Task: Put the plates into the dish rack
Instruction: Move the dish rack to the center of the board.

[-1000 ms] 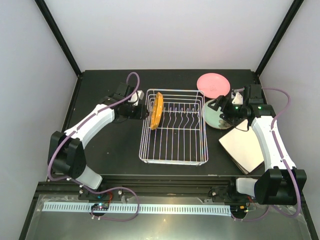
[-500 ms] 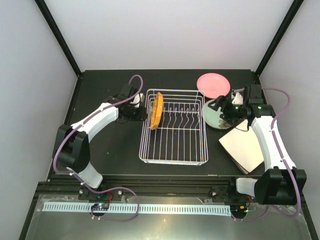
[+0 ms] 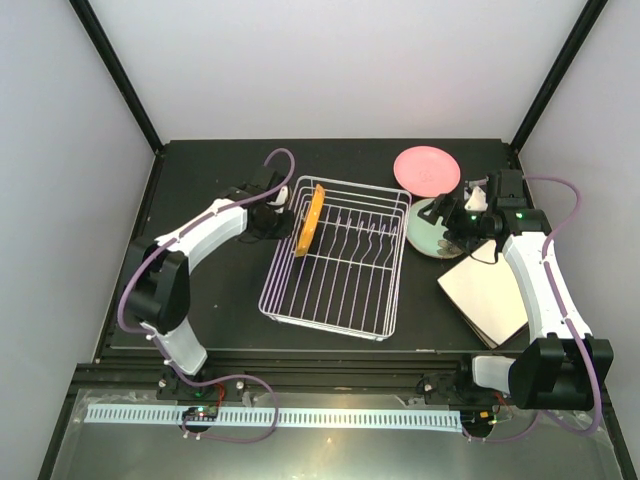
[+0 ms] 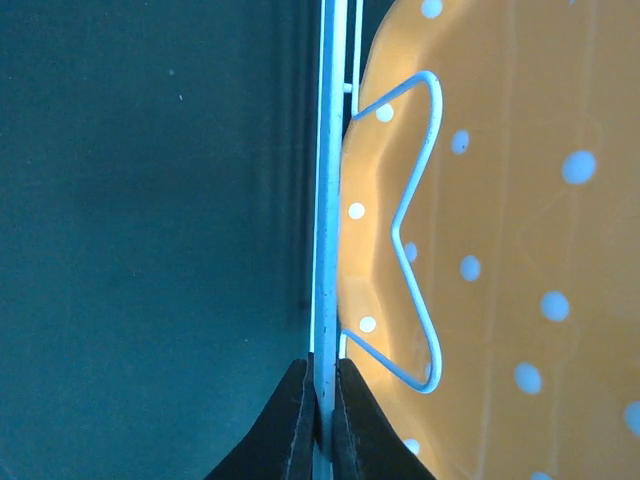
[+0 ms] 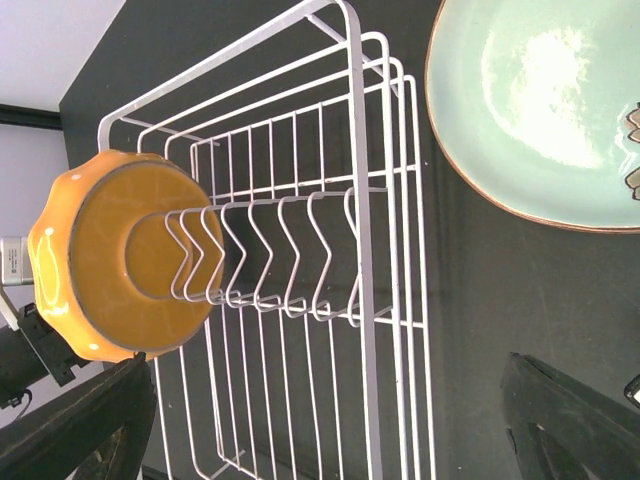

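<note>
Your left gripper (image 4: 320, 388) is clamped on the dish rack's (image 4: 327, 150) left rim wire, just beside the orange plate (image 3: 310, 220) standing upright in it (rack sits skewed mid-table). Your right gripper (image 5: 330, 428) hangs with jaws apart beside the green plate (image 5: 540, 110).

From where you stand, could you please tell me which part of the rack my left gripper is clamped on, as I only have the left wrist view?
Observer: The left gripper is shut on the dish rack at its left end wall, near the far corner.
Operator: Thank you. Does the rack sit square to the table?
Observer: No, it lies skewed, with its near end angled leftward.
Operator: And where is the right gripper?
Observer: It hangs open above the pale green plate, to the right of the rack.
</note>
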You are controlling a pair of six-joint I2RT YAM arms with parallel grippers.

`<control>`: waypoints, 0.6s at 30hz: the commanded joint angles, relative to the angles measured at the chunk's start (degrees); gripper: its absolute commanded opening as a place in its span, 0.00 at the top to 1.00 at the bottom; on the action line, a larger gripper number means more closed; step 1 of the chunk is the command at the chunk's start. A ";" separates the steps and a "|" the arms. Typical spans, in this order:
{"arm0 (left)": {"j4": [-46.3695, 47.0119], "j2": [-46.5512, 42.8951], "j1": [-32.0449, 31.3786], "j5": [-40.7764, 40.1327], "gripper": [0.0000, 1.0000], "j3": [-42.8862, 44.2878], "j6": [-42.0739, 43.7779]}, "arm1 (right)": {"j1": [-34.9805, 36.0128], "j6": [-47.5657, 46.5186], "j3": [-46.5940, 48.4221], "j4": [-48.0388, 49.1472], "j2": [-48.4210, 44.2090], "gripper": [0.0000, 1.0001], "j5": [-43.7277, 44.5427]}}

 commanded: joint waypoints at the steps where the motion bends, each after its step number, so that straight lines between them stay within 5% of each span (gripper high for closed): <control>1: -0.01 1.86 -0.03 -3.92 0.99 3.67 -0.26 | -0.46 -1.30 0.27 -0.66 -0.08 0.05 1.57; 18: -0.66 2.18 3.33 -8.70 0.98 3.70 -12.23 | -3.11 -2.41 -0.10 -1.34 -0.55 0.05 0.86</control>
